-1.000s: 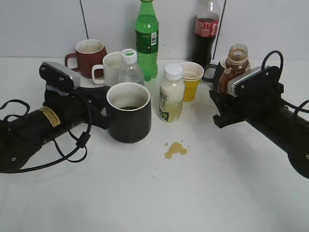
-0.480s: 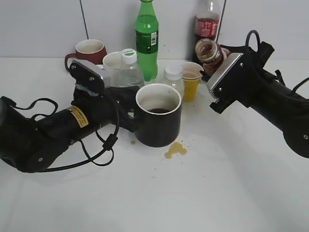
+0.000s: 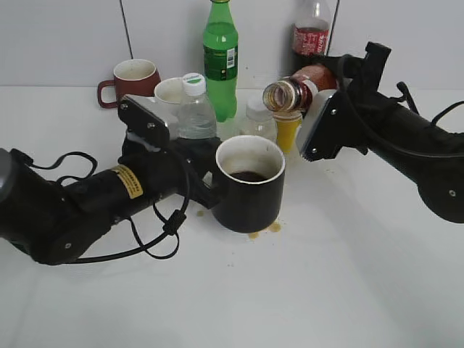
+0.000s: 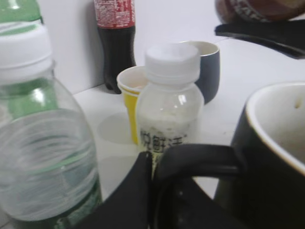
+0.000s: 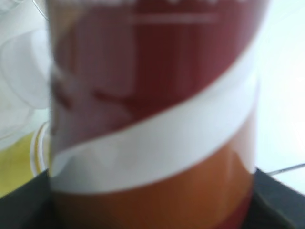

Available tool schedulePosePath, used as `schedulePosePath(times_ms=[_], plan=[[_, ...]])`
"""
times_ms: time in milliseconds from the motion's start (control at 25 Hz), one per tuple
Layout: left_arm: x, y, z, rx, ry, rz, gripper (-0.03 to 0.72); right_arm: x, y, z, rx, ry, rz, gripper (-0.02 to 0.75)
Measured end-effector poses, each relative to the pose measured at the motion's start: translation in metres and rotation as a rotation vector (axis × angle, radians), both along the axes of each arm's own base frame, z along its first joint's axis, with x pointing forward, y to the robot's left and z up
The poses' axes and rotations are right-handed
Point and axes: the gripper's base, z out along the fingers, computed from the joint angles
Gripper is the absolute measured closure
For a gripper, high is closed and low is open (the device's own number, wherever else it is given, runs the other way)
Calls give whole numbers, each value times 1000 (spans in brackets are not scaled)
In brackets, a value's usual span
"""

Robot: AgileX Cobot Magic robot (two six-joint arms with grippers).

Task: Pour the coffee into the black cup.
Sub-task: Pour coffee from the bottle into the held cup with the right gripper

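Note:
The glossy black cup (image 3: 250,199) sits mid-table with dark liquid in its off-white inside; it also fills the right of the left wrist view (image 4: 276,157). My left gripper (image 3: 206,190) is shut on its loop handle (image 4: 200,160). My right gripper (image 3: 319,90) is shut on the brown coffee bottle (image 3: 290,90), tilted on its side with the open mouth facing left, above and right of the cup's rim. The bottle's red-and-white label fills the right wrist view (image 5: 152,114). I see no stream of liquid.
Behind the cup stand a clear water bottle (image 3: 194,109), a white-capped milk bottle (image 3: 257,119), a yellow cup (image 3: 288,130), a green soda bottle (image 3: 220,58), a cola bottle (image 3: 308,32), a dark red mug (image 3: 134,78) and a white mug (image 3: 168,94). A brown spill (image 3: 264,230) lies by the cup.
My left gripper has carried the black cup rightwards, over part of the spill. My right gripper has lifted the coffee bottle and tipped it from upright to nearly level, mouth toward the cup.

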Motion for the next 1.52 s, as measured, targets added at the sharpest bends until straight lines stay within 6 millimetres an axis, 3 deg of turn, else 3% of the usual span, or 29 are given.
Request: schedulePosePath(times_ms=[1000,1520], plan=[[-3,-4,0,9,-11,-45,648,1,3,3,-269,-183,17,234],[-3,-4,0,9,-11,-45,648,2,3,5,-294,-215,15,234]])
